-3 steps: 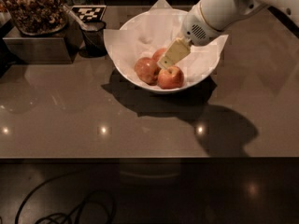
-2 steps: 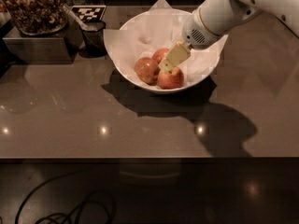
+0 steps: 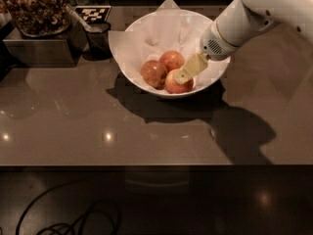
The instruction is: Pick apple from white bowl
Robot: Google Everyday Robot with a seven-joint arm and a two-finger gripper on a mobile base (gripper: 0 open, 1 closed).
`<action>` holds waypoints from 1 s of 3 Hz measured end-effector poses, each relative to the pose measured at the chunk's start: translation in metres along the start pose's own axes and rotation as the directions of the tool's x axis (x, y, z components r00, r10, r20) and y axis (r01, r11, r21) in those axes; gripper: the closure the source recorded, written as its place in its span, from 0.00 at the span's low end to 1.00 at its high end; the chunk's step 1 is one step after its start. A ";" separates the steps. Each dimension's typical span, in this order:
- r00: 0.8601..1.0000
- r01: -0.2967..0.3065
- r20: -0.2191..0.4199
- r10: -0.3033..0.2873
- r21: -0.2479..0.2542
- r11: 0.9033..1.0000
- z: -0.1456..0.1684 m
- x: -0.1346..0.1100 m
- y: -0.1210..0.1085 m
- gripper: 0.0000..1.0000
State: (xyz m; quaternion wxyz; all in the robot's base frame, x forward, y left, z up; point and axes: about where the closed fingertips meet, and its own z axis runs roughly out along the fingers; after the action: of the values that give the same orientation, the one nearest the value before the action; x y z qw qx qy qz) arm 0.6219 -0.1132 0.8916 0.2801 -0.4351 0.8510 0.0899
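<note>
Tool inside white bowl rim, over front apple

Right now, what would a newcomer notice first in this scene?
The white bowl at the back of the counter, paper-lined and holding three red apples. The gripper reaches down into it from the right on a big white arm, its tip at the front apple.
</note>
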 end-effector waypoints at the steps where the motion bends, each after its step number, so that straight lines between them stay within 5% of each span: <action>1: 1.000 -0.030 0.004 0.031 -0.102 0.994 0.001 -0.004 0.012 0.24; 3: 0.998 -0.033 0.046 0.051 -0.335 0.942 -0.009 -0.036 0.044 0.23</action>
State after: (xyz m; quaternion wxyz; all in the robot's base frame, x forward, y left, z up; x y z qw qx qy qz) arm 0.6000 -0.0649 0.9153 0.2230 -0.4556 0.8246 0.2504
